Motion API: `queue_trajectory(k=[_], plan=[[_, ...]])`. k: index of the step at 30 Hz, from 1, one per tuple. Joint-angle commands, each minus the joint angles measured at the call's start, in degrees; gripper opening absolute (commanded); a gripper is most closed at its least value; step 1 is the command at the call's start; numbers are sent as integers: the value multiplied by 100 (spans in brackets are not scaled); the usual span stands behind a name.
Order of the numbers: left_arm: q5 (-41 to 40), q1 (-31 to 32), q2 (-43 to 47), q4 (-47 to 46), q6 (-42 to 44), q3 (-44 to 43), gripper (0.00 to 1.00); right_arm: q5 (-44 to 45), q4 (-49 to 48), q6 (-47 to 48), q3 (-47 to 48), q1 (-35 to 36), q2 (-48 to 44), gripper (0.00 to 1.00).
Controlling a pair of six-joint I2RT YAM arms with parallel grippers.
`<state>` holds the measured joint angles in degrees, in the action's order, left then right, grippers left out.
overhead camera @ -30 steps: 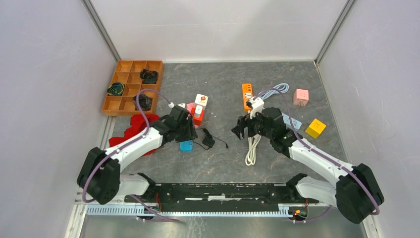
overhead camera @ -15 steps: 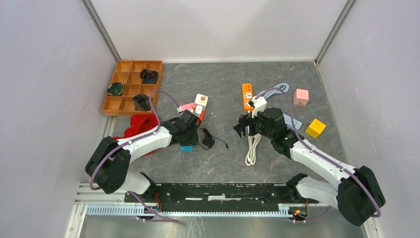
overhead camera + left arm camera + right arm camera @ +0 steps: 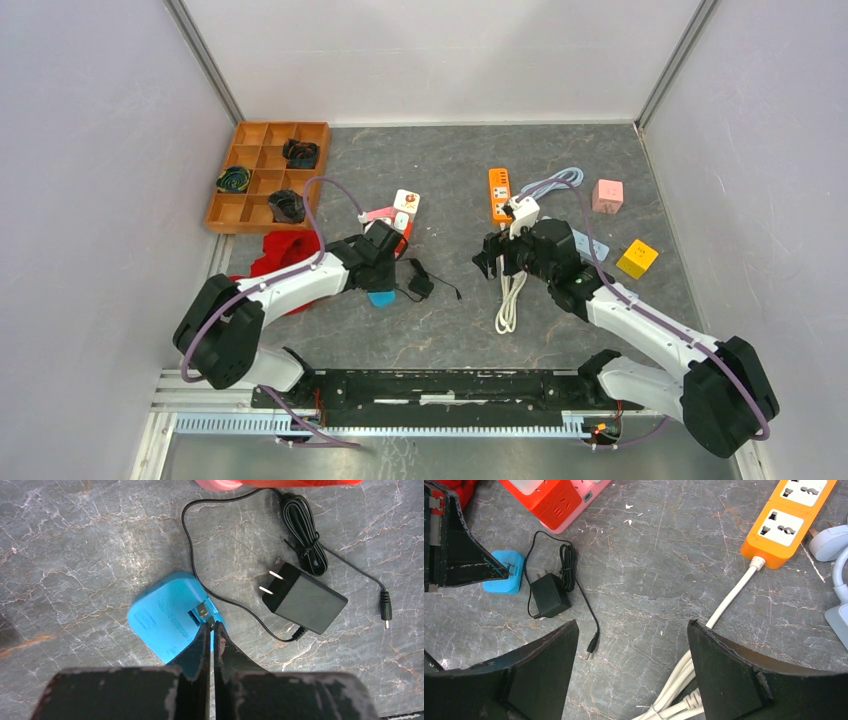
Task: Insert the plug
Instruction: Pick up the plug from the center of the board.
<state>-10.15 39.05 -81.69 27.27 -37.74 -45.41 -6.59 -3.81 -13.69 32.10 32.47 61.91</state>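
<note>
Left gripper (image 3: 211,627) is closed down to a thin slit, its tips pinched on a metal prong of the blue plug (image 3: 162,617), whose body lies flat on the bench (image 3: 440,330) and spreads toward 10 o'clock from the tips in the left wrist view. At about 3 o'clock from those tips, close by but apart from the plug, lies a black adapter (image 3: 305,600) with its two prongs pointing back toward the plug. Its thin cord loops past the plug's near edge and up to a tied bundle (image 3: 302,530) at 1 o'clock, and the barrel connector (image 3: 385,611) lies loose at the far right. In the top view a red power cube (image 3: 400,235) stands between 12 and 1 o'clock of the blue plug, with the adapter and its cord off to the right of that line. Right gripper (image 3: 631,624) hangs spread wide and holds nothing. In its own view the orange power strip (image 3: 789,520) sits at 2 o'clock, and the strip's white cord (image 3: 729,597) runs down between the fingers to a coil at 6 o'clock. From the right gripper the blue plug is well apart at 10 o'clock. Around the edges of the bench are a wooden tray (image 3: 250,133) at the far left, a red cloth (image 3: 275,255) beneath the left arm, and a pink cube (image 3: 607,196) and a yellow cube (image 3: 637,259) on the right.
</note>
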Motion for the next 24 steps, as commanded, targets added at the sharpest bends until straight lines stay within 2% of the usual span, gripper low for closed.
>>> queue_trajectory(k=[1, 6, 11, 17, 19, 21, 22, 24], plan=[[308, 41, 301, 126, 125, -157, 2, -61, -166, -11, -93, -13, -175, 86], [1053, 37, 864, 165, -124, -376, 2, -758, -627, -12, -283, -17, -307, 87], [1662, 38, 1378, 97, -284, -666, 2, -1473, -1329, -484, -241, -13, -451, 89], [1933, 34, 1673, -54, -473, -837, 2, -1614, -1384, -451, -72, -14, -423, 90], [2014, 37, 1815, -278, -516, -781, 2, -2013, -1567, -407, -109, -2, -368, 89], [1974, 34, 2003, -482, -705, -768, 2, -2499, -2062, -480, -237, 20, -458, 90], [1940, 33, 2141, -588, -888, -776, 2, -2506, -2474, -557, -409, 75, -603, 96], [1852, 25, 2336, -914, -1243, -765, 2, -2023, -3118, -349, -808, 328, -989, 98]])
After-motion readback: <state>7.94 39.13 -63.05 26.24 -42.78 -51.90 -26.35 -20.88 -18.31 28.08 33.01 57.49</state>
